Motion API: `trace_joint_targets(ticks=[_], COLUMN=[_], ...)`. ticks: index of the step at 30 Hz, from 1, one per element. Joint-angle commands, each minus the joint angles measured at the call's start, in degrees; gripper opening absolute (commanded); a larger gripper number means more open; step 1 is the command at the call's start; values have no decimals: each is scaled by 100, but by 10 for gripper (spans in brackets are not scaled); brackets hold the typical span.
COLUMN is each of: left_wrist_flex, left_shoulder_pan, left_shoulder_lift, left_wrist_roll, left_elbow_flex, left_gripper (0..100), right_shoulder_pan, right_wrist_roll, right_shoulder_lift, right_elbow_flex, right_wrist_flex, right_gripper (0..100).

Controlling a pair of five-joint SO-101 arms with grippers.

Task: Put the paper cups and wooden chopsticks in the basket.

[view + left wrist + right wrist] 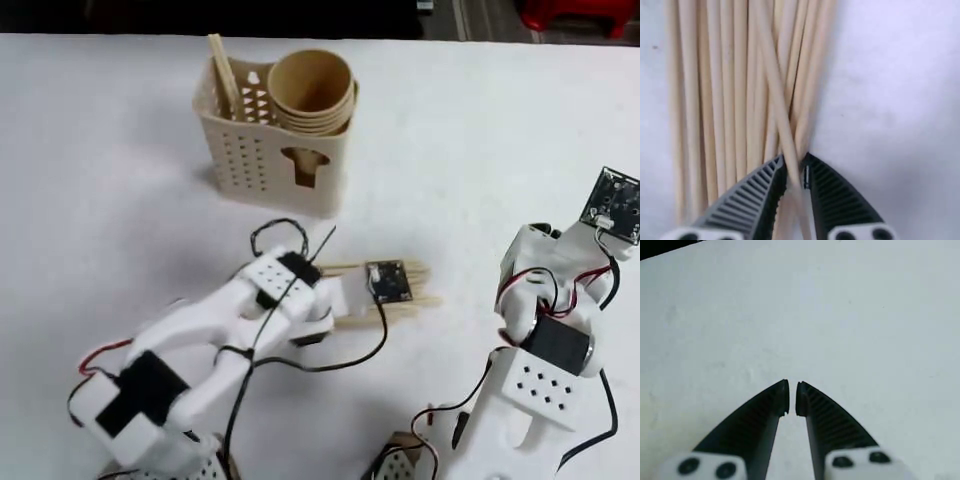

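Your left arm (200, 345) lay stretched across the white surface (480, 150). Its wrist was over a bundle of wooden chopsticks (422, 296) that rested flat on the surface, in front of the basket and apart from it. In the left wrist view, the left claw (794, 167) was clamped on a crossing chopstick (771, 82), one stick that ran diagonally over the others. The dark ribbed fingers (757, 197) pinched it from both sides near their tips. The other sticks lay side by side, roughly parallel and touching one another.

The cream perforated basket (255, 165) stood upright toward the far side of the surface. A stack of paper cups (312, 85) sat nested inside it at one end, mouths up, with their rims above the basket's edge. At the other end, upright chopsticks (222, 72) leaned inside the basket and poked above its rim.

Your right arm (545, 360) sat folded at the near right, well apart from the chopsticks and the basket. The right claw (792, 397) was drawn together over the surface, its tips nearly touching.
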Motion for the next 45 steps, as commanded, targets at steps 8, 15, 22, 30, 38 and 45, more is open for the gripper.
trace_joint_targets(ticks=[8, 15, 22, 30, 38, 45], left_wrist_flex=[633, 1354, 2136, 2681, 3640, 4176], left_shoulder_pan=[136, 92, 22, -655, -1024, -1059], left_shoulder_lift=[655, -233, -1156, -2167, -2932, -2976], left_wrist_roll=[510, 510, 510, 475, 589, 1292], left_elbow_flex=[-905, -844, -897, -1037, -2426, -4000], left_gripper=[22, 22, 22, 22, 22, 22], right_shoulder_pan=[40, 48, 48, 48, 57, 57], right_wrist_roll=[0, 0, 0, 0, 0, 0], right_shoulder_lift=[-163, -163, -163, -163, -163, -163], right_elbow_flex=[-62, -62, -62, -62, -62, -62], right_wrist_flex=[-119, -119, -119, -119, -119, -119], right_gripper=[42, 42, 42, 42, 42, 42])
